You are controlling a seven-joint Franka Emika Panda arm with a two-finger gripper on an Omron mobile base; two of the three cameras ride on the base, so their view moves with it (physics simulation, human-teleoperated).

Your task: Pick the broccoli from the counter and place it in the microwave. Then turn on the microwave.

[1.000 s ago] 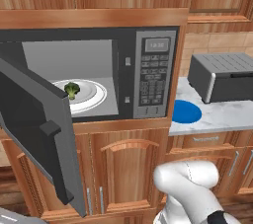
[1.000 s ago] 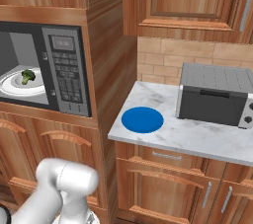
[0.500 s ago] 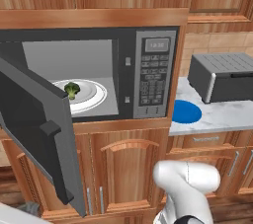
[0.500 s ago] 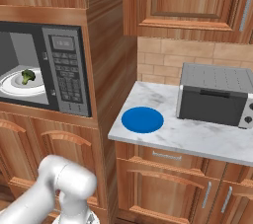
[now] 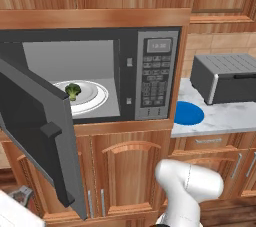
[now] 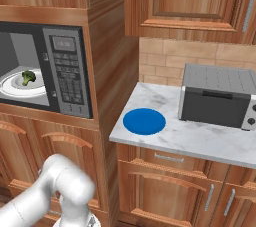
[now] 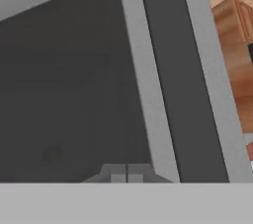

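Note:
The broccoli (image 5: pixel 73 90) sits on a white round plate (image 5: pixel 95 92) inside the microwave (image 5: pixel 157 73); from the right base view the broccoli (image 6: pixel 28 77) shows through the open front. The microwave door (image 5: pixel 37 131) hangs wide open to the left, its black handle (image 5: pixel 51 129) facing out. In the hand view my gripper (image 7: pixel 127 173) is close against the door's dark glass (image 7: pixel 64 85) and grey frame (image 7: pixel 141 80). Its two fingertips are pressed together with nothing between them. The marbled counter (image 6: pixel 200 138) lies right of the microwave.
A blue round plate (image 6: pixel 144 121) lies on the counter by the microwave's wooden side. A grey toaster oven (image 6: pixel 220 96) stands further right against the tiled wall. Wooden cabinets run above and below. My white arm elbow (image 5: pixel 192 183) is low in front of the lower cabinets.
My arm's elbow has shifted slightly and more of the white arm shows at the lower left of the left base view. The door, broccoli and plates have not moved.

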